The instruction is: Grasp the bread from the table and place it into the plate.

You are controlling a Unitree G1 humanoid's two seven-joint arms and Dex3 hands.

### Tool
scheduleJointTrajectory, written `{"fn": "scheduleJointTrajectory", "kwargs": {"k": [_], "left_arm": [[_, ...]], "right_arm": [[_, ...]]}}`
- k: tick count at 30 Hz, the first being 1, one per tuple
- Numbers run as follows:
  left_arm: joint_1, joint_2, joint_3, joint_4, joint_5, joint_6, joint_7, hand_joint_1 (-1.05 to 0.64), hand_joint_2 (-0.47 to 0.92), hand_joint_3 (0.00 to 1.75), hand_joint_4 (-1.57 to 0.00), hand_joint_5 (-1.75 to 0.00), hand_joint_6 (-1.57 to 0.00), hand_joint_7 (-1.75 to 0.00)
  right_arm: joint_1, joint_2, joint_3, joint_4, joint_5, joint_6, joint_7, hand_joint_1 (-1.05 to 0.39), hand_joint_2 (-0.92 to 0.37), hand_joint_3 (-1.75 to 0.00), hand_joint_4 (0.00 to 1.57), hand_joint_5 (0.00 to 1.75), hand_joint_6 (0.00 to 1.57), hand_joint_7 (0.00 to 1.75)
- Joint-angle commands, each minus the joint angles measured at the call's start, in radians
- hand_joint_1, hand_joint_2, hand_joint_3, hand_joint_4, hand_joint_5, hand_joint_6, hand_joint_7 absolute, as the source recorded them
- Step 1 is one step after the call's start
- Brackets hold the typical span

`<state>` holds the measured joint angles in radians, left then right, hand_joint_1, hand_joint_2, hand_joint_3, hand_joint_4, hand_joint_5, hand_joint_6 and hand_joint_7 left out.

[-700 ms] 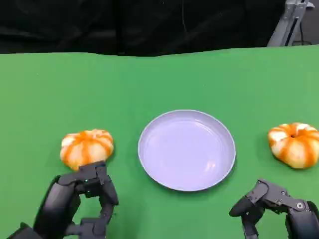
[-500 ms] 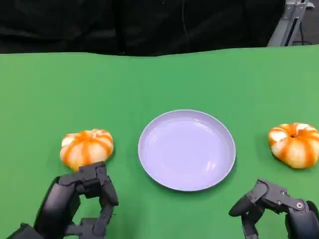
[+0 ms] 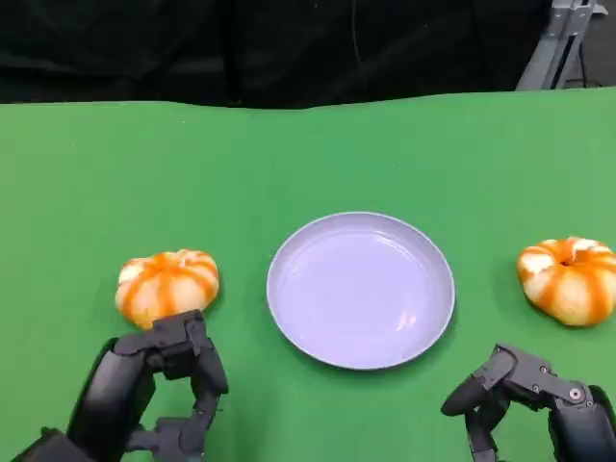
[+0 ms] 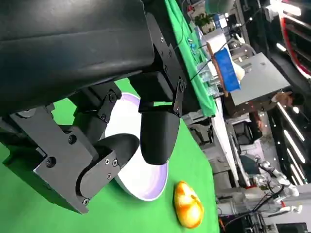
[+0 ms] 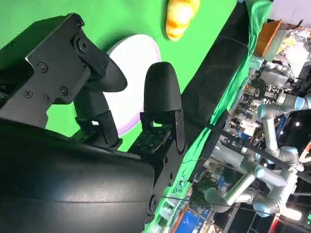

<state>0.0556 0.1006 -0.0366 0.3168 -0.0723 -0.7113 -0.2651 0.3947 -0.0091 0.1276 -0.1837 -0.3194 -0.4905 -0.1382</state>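
Observation:
Two orange-striped round breads lie on the green table. One bread (image 3: 166, 286) is left of the pale lilac plate (image 3: 361, 289), the other bread (image 3: 570, 279) is to its right. The plate holds nothing. My left hand (image 3: 154, 390) hovers just in front of the left bread, fingers bent and closed, holding nothing. My right hand (image 3: 534, 399) is near the front edge, in front of the right bread and apart from it, also empty. The left wrist view shows the left hand (image 4: 146, 141), the plate (image 4: 141, 182) and the far bread (image 4: 188, 205). The right wrist view shows the right hand (image 5: 121, 97), the plate (image 5: 136, 63) and a bread (image 5: 181, 17).
A black backdrop (image 3: 289, 48) runs behind the table's far edge. A grey metal stand (image 3: 563, 43) is at the back right. Open green cloth (image 3: 289, 164) lies beyond the plate.

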Motion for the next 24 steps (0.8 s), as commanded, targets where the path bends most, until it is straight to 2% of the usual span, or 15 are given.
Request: {"fn": "scheduleJointTrajectory", "kwargs": {"k": [1,3,4,6,7,8,10,15,16,17,19,24], "left_arm": [[-0.004,0.010,0.014,0.010,0.008,-0.020,0.006,-0.07,0.32,1.40,-0.88,-1.74,-0.84,-1.50],[-0.016,0.004,0.019,0.013,-0.005,-0.002,0.008,-0.07,0.32,1.40,-0.88,-1.74,-0.84,-1.50],[-0.025,0.000,0.023,0.015,-0.015,0.011,0.009,-0.09,0.39,1.26,-0.76,-1.48,-0.75,-1.23],[-0.037,0.006,0.026,0.000,-0.005,0.044,0.014,-0.12,0.50,1.07,-0.72,-1.24,-0.75,-0.92],[-0.040,0.015,0.025,-0.012,0.012,0.057,0.016,-0.14,0.54,0.98,-0.64,-1.11,-0.68,-0.76],[-0.042,0.020,0.024,-0.021,0.024,0.067,0.018,-0.16,0.57,0.93,-0.60,-1.06,-0.65,-0.68],[-0.042,0.023,0.026,-0.030,0.036,0.076,0.019,-0.17,0.59,0.87,-0.57,-1.01,-0.64,-0.61],[-0.039,0.021,0.028,-0.038,0.041,0.086,0.020,-0.17,0.61,0.84,-0.57,-1.00,-0.64,-0.57],[-0.050,0.060,0.031,-0.089,0.121,0.144,0.039,-0.17,0.61,0.84,-0.57,-1.00,-0.64,-0.57],[-0.057,0.088,0.034,-0.130,0.184,0.190,0.053,-0.32,0.76,0.48,-0.31,-0.90,-0.48,-0.37],[-0.067,0.127,0.039,-0.194,0.277,0.266,0.075,-0.42,0.89,0.20,-0.14,-0.85,-0.40,-0.22],[-0.095,0.184,0.031,-0.269,0.380,0.369,0.088,-0.48,0.92,0.08,-0.01,-0.82,-0.32,-0.11]], "right_arm": [[-0.003,-0.008,-0.008,0.004,0.005,-0.015,-0.010,0.09,-0.31,-1.32,0.75,1.60,0.81,1.27],[-0.012,-0.008,-0.010,0.012,0.004,-0.015,-0.012,0.09,-0.31,-1.32,0.75,1.60,0.81,1.27],[-0.018,-0.009,-0.011,0.018,0.003,-0.014,-0.013,0.09,-0.31,-1.33,0.76,1.60,0.81,1.27],[-0.023,-0.010,-0.010,0.024,0.001,-0.016,-0.014,0.08,-0.31,-1.33,0.76,1.60,0.81,1.27],[-0.023,-0.010,-0.009,0.025,0.002,-0.016,-0.014,0.09,-0.31,-1.34,0.76,1.60,0.81,1.27],[-0.022,-0.010,-0.009,0.025,0.003,-0.017,-0.014,0.09,-0.30,-1.34,0.76,1.60,0.81,1.27],[-0.022,-0.009,-0.008,0.026,0.003,-0.018,-0.014,0.09,-0.30,-1.35,0.76,1.60,0.81,1.27],[-0.023,-0.009,-0.009,0.027,0.003,-0.019,-0.014,0.09,-0.29,-1.36,0.76,1.60,0.81,1.27],[-0.023,-0.007,-0.005,0.028,0.001,-0.021,-0.015,0.09,-0.29,-1.36,0.76,1.60,0.81,1.27],[-0.024,-0.005,-0.002,0.028,-0.001,-0.023,-0.017,0.07,-0.30,-1.36,0.76,1.60,0.81,1.27],[-0.024,-0.003,0.002,0.029,-0.003,-0.024,-0.018,0.07,-0.30,-1.36,0.76,1.60,0.81,1.27],[-0.028,0.000,0.004,0.024,-0.005,-0.012,-0.016,0.06,-0.31,-1.34,0.76,1.61,0.81,1.27]]}}
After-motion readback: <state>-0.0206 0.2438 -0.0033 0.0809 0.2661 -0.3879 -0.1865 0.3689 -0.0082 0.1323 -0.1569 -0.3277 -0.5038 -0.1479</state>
